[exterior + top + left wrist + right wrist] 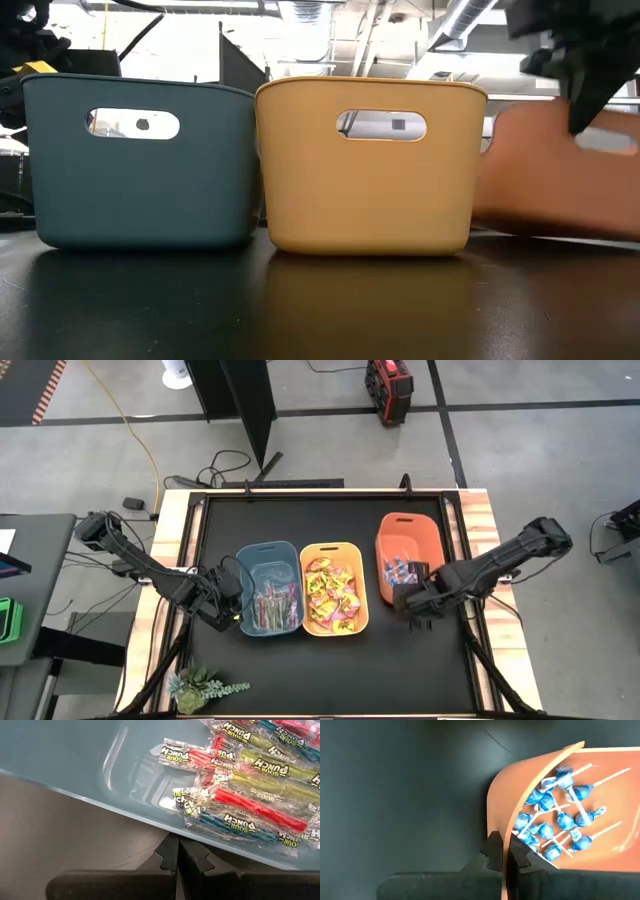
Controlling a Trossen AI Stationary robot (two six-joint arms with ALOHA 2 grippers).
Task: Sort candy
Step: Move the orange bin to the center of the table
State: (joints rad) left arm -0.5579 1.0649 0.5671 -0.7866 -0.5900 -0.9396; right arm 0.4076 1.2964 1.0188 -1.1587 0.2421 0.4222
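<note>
- Candy is sorted into three bins in a row mid-table.
- Yellow bin (pixel 334 550) holds yellow packets (pixel 333 597); their print is unreadable.
- Blue-grey bin (pixel 65 755) holds clear-wrapped sticks (pixel 250 807) marked "SOUR PUNCH"; left gripper (pixel 178 855), fingers together and empty, sits at its outer rim.
- Orange bin (pixel 520 785) holds blue lollipops (pixel 555 820); right gripper (pixel 505 851) pinches its near wall.

Blue-grey bin (pixel 269 600), yellow bin (pixel 334 588), orange bin (pixel 408 540), plant sprig (pixel 203 687)
</note>
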